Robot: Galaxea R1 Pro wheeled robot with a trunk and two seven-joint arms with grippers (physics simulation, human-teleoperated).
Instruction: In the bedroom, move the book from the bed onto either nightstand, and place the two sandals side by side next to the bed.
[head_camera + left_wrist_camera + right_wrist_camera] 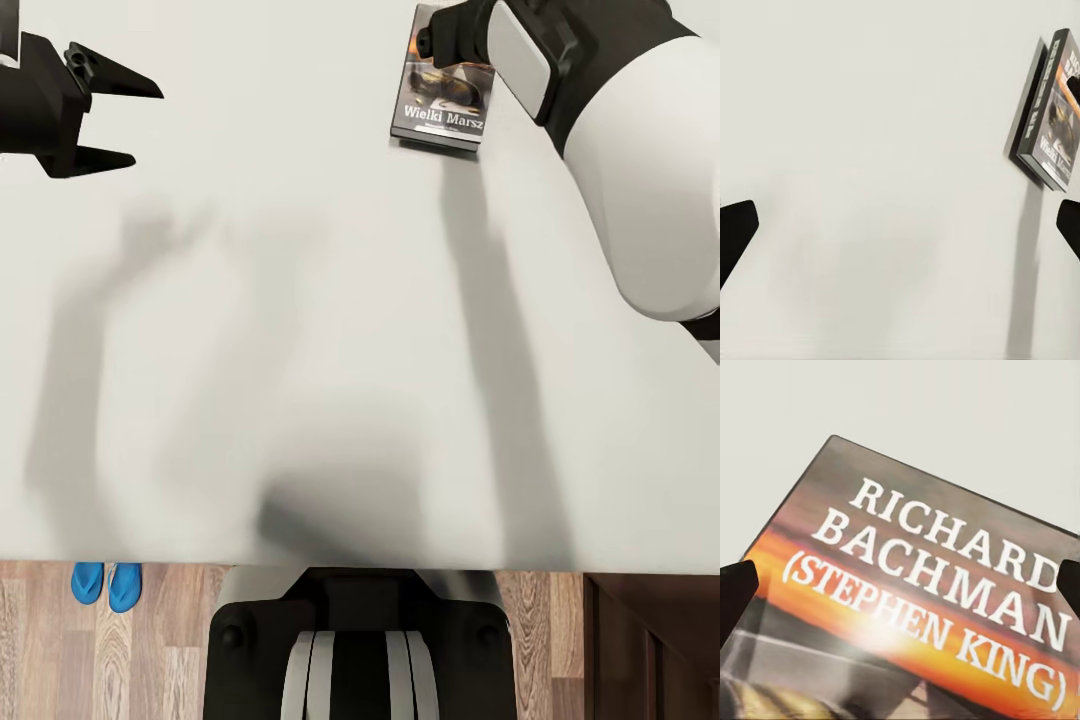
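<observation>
Book point(443, 100) beneath open right claw point(900, 585)

Broad bare mattress of the bed point(300, 330) is lying open between the left gripper point(125, 125) and the book point(443, 110), nothing standing there, while the right arm point(640, 170) is crowding the space over and beside the book's far end.
</observation>
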